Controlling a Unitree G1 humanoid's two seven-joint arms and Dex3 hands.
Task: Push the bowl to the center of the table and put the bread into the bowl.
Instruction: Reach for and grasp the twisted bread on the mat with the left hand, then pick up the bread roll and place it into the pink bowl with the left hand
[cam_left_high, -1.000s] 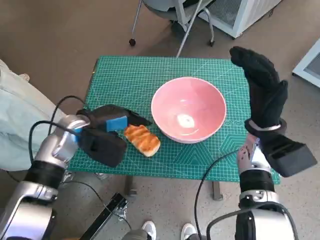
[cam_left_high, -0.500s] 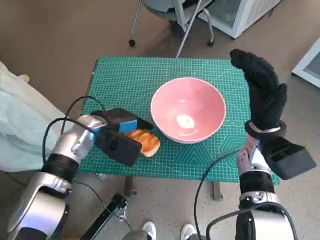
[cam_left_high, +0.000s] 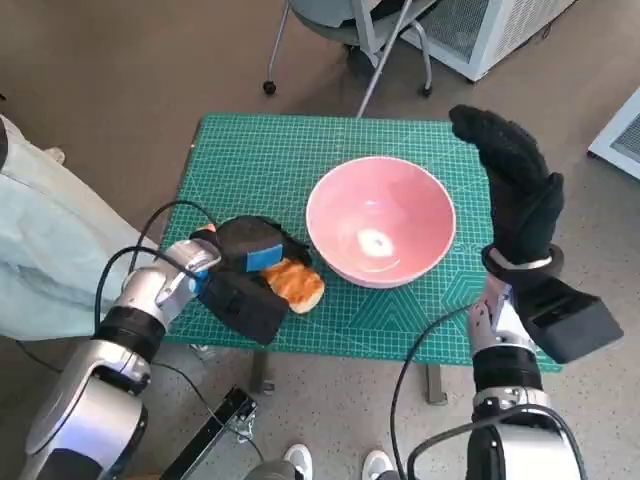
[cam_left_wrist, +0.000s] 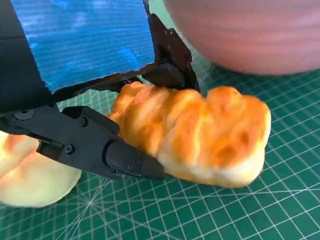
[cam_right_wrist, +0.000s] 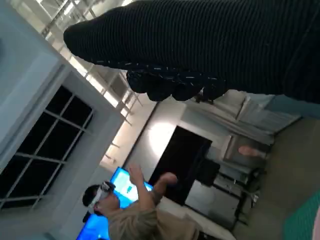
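The bowl (cam_left_high: 380, 220) sits near the table (cam_left_high: 250, 150) centre, and the left hand (cam_left_high: 248, 262) fingers (cam_left_wrist: 95, 145) grip the bread (cam_left_wrist: 200, 135) just beside it, not yet lifted in, while the right hand (cam_left_high: 512, 180) is raised with spread, empty fingers.

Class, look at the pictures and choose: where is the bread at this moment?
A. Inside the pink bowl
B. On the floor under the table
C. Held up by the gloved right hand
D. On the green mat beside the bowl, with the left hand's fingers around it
D: the bread lies on the green mat beside the bowl, the left hand closing its fingers around it.
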